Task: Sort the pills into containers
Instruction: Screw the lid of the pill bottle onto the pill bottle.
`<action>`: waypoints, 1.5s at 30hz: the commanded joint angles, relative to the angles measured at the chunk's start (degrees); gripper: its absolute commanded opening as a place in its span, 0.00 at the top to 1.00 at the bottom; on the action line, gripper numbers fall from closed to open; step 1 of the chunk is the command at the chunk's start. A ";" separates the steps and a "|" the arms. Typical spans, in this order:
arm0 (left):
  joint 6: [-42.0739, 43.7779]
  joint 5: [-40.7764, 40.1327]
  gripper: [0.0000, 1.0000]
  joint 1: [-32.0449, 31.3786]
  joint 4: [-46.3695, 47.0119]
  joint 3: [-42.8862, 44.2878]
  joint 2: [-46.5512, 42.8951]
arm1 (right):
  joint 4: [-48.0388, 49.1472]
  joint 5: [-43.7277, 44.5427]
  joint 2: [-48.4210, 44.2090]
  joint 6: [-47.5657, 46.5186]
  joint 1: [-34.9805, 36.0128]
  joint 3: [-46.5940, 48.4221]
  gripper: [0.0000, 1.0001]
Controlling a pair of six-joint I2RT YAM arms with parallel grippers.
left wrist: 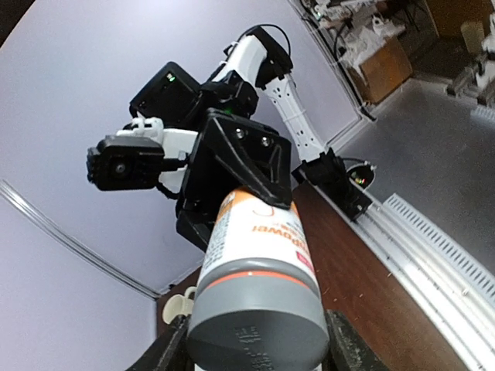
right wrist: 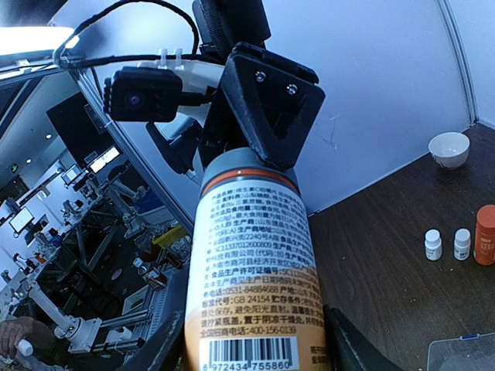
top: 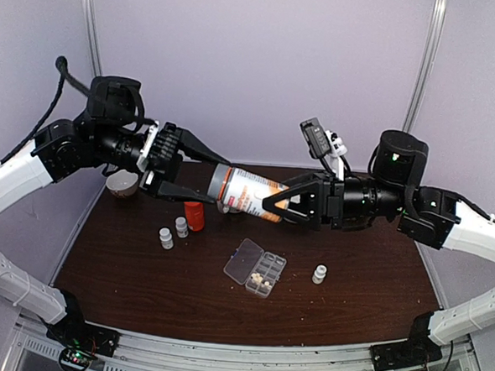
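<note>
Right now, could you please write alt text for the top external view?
Two robot arms hold a large orange-and-white bottle in mid-air, left jaws on its grey cap, right jaws on its base. On the brown table sit an open clear pill organizer with pale pills inside, three small white bottles, an orange bottle and a white bowl.

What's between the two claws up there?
A large grey-capped bottle, gripped at each end by the left gripper and right gripper, seen in the top view.
</note>
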 commanded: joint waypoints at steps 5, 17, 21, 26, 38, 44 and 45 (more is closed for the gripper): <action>49.15 -13.86 0.91 -1.71 7.30 -3.98 -0.22 | 14.79 -8.12 0.84 17.26 0.38 -2.69 1.00; 56.88 -19.30 0.85 -2.18 12.38 -2.44 0.48 | 17.29 -8.65 0.86 20.68 -1.61 -4.56 1.00; 50.87 -17.48 0.63 -2.18 12.44 -3.82 -0.55 | 16.32 -7.81 -0.84 20.23 -2.82 -5.44 1.00; 37.37 -15.92 0.10 -2.18 16.06 -7.64 -3.43 | 13.58 -7.54 -2.55 18.35 -4.68 -6.44 1.00; 4.03 -8.25 0.03 -3.83 26.22 -14.61 -9.86 | 8.24 -9.29 -1.90 12.37 -5.18 -4.83 1.00; 11.47 -11.37 0.03 -5.80 17.38 -11.80 -9.13 | 8.88 -9.93 -0.02 13.25 -5.18 -3.86 1.00; 12.55 -11.89 0.02 -5.98 15.78 -11.30 -8.65 | 9.30 -10.12 0.13 13.73 -5.18 -3.87 1.00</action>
